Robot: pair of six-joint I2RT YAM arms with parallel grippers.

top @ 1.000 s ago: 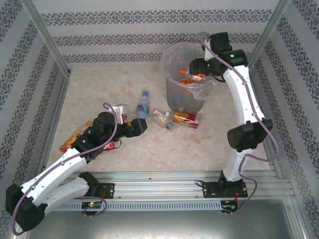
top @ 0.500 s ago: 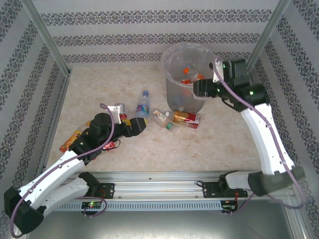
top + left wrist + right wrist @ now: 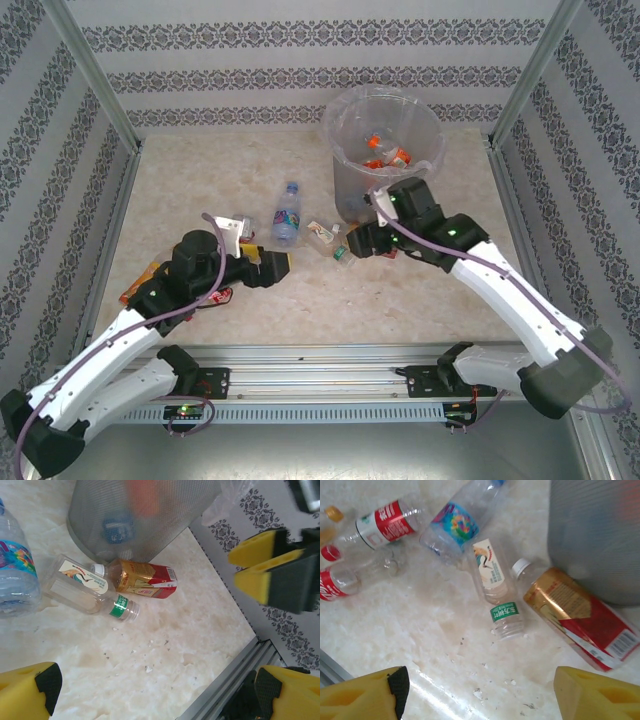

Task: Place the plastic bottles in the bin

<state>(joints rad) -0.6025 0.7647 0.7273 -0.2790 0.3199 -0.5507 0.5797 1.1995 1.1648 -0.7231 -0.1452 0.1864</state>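
The tall round grey bin lined with a clear plastic bag (image 3: 352,190) stands at the far right of the pale marbled desk (image 3: 190,180). Several small clear bottles with orange caps and labels (image 3: 385,155) lie inside it. On the desk to its left lies a larger clear bottle with a blue and multicoloured label (image 3: 287,213). Nearer the bin, a small clear bottle with a white picture label and a green band (image 3: 495,587) lies just beside a clear bottle with a gold and red label and a white cap (image 3: 575,615), which lies close against the bin's near wall. Two clear bottles with red labels (image 3: 385,520) lie farther left. The left hand (image 3: 278,266) hovers just near of the blue-labelled bottle, released, its yellow fingers wide apart and empty. The right hand (image 3: 362,240) hangs over the bottles beside the bin, also released, grasping nothing.
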